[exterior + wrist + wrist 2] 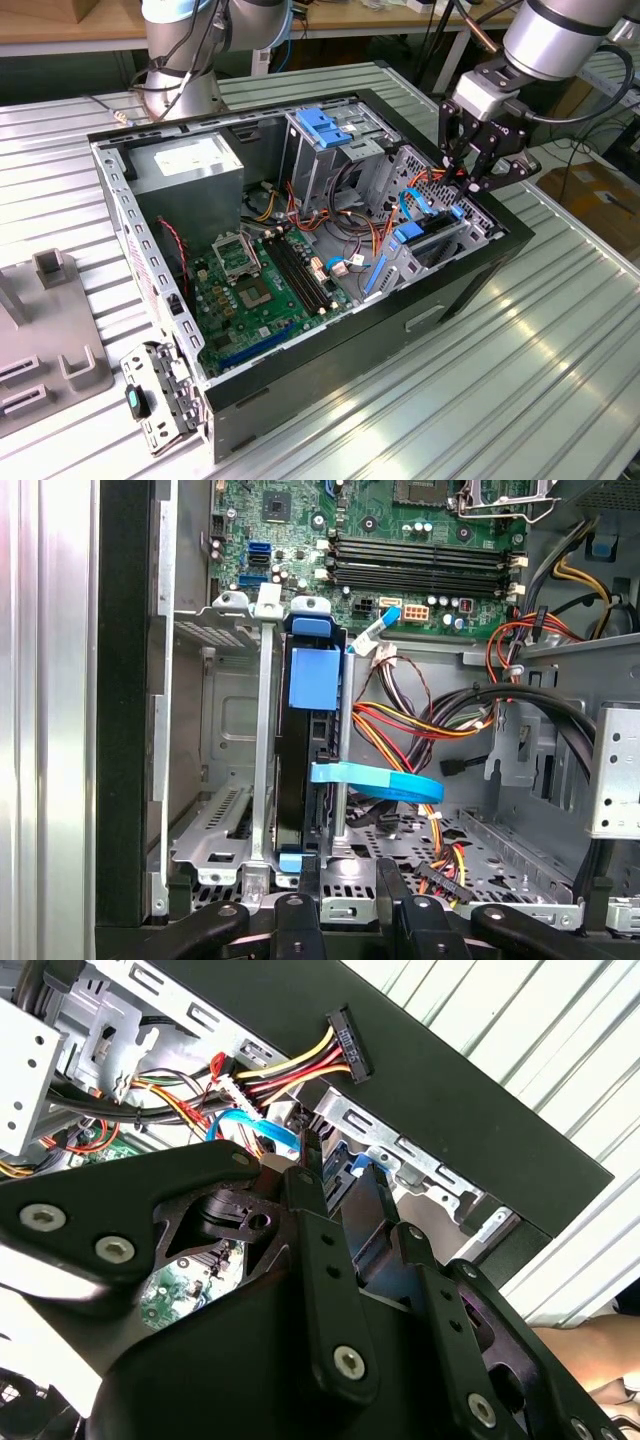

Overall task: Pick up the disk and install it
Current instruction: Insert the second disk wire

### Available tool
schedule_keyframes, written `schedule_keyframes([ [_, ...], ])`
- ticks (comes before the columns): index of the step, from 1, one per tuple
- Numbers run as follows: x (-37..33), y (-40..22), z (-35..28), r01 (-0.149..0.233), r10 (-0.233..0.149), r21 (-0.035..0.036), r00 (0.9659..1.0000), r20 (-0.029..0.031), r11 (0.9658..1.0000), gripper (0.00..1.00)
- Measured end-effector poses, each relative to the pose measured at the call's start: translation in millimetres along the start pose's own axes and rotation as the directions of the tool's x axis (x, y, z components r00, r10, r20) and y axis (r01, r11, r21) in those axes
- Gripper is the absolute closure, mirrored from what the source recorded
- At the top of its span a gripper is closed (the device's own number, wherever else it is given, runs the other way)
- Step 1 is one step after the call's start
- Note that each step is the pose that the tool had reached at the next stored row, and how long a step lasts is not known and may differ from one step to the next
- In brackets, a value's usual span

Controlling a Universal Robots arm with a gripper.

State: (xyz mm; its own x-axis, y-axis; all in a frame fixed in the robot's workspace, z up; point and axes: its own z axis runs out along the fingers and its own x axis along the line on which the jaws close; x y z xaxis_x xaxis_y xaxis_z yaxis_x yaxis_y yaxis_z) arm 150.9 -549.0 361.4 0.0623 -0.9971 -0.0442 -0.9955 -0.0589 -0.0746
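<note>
The end effector (478, 178) hangs over the front corner of the open computer case (400, 330), at the exterior view's right, fingers pointing down into the drive bay. In the first wrist view its two black fingertips (295, 920) stand well apart with only the perforated case floor between them. It looks spread open with nothing in its grasp, though in the second wrist view the linkage hides much of the gap, so contact with the bay cannot be ruled out.

Just below the tips sits the disk (300, 770). It stands on edge in a slot of the metal bay, its dark body flanked by grey rails and its bright blue carrier showing at both ends. In the exterior view the disk (432, 232) lies low in the bay against the case's front wall.

A flat blue cable (380, 780) curves away from the disk's side. Beside it run bundles of red, yellow and black wires, one ending in a black connector (345, 1045) that rests on the case edge. Beyond the bay lies the green motherboard (255, 290), and further back stands the tall drive cage (325, 125) with its blue latch. The case rests on a ribbed metal worktop (520, 380).
</note>
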Motion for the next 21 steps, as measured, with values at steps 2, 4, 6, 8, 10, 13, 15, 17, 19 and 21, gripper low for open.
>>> schedule_keyframes([
  [2,0.0,-0.1,0.0,0.000,0.000,0.0000,1.0000,0.0000,1.0000,0.64],
  [4,-0.1,-0.5,0.0,0.000,0.000,0.0000,1.0000,0.0000,1.0000,0.64],
  [6,-0.1,-0.6,0.0,0.000,0.000,0.0000,1.0000,0.0000,1.0000,0.64],
  [8,-0.1,-0.6,-0.1,0.010,-0.010,-0.0004,0.9999,0.0007,0.9999,0.64],
  [10,-0.1,-0.6,-0.1,0.022,-0.022,-0.0009,0.9998,0.0017,0.9998,0.64],
  [13,-0.1,-1.0,-0.1,0.026,-0.026,-0.0016,0.9997,0.0019,0.9997,0.64],
  [15,-0.1,-1.1,-0.1,0.026,-0.026,-0.0017,0.9997,0.0017,0.9997,0.64],
  [17,-0.1,-1.1,-0.1,0.026,-0.026,-0.0017,0.9997,0.0016,0.9997,0.64],
  [19,-0.1,-1.1,-0.2,0.026,-0.026,-0.0017,0.9997,0.0016,0.9997,0.64],
  [21,-0.1,-1.1,-1.2,0.026,-0.026,-0.0017,0.9997,0.0015,0.9997,0.64],
])
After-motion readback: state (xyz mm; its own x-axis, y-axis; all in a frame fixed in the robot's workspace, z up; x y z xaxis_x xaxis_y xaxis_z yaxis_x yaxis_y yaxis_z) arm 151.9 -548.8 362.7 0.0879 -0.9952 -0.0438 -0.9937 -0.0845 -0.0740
